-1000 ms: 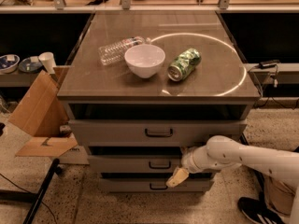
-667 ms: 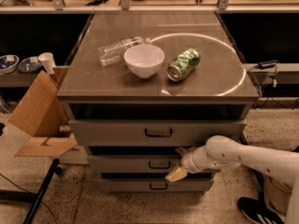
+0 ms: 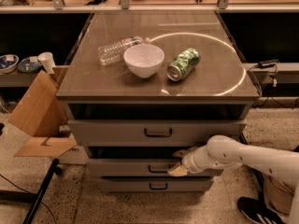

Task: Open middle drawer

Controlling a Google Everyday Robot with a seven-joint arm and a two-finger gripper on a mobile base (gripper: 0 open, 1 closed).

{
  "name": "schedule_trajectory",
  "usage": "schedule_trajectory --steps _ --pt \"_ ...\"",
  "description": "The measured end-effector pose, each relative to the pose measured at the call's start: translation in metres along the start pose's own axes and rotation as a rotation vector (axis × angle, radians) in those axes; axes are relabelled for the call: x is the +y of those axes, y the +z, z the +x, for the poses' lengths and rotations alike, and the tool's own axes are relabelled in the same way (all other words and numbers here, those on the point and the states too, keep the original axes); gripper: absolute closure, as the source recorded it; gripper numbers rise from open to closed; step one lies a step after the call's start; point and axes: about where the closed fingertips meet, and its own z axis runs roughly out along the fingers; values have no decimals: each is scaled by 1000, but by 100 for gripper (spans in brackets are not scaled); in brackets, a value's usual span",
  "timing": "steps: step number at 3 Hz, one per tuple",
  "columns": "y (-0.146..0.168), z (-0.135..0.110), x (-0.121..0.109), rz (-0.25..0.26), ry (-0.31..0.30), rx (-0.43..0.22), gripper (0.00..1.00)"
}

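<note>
At mid drawer (image 3: 121,168) front, by handle (image 3: 158,169): jaws.

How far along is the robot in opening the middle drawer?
Done: the approach; the gripper sits at the middle drawer front, just right of its handle. In hand: getting hold there. Left: the pull; only a dark gap shows above the front.

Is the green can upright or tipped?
Tipped: the can lies on its side beside the bowl. The hand is at the middle drawer.
</note>
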Motion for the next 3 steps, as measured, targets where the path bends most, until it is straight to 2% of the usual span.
schedule_trajectory --steps 1,3 --pt "-3 -2 0 0 0 0 100" --pt "-5 2 10 -2 0 -5 100"
